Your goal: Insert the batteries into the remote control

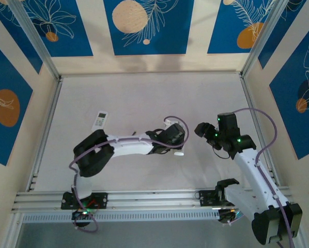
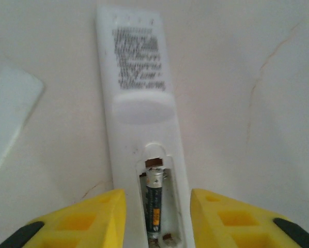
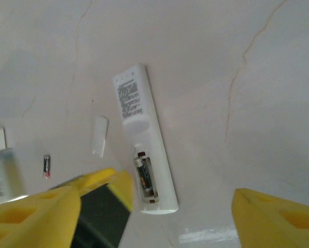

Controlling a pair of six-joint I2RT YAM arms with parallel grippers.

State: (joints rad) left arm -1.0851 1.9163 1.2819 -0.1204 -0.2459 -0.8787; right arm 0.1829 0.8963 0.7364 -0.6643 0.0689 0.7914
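Note:
A white remote (image 2: 139, 77) lies back-up with its battery bay uncovered. One dark battery with an orange band (image 2: 154, 204) sits in the left slot, and the right slot is bare. My left gripper (image 2: 157, 227) is open, its yellow fingers (image 2: 87, 219) straddling the remote's near end without touching it. From the right wrist the same remote (image 3: 144, 129) and seated battery (image 3: 144, 178) show, and a loose battery (image 3: 46, 166) lies on the table further left. My right gripper (image 3: 159, 227) is wide open and holds nothing. From above, the left gripper (image 1: 172, 138) and right gripper (image 1: 200, 129) are close together.
The white bay cover (image 3: 99, 135) lies just left of the remote, also visible as the cover (image 2: 10, 113) in the left wrist view. A second remote (image 1: 100, 120) lies face-up at the table's left. Aluminium rails (image 1: 144, 199) run along the near edge.

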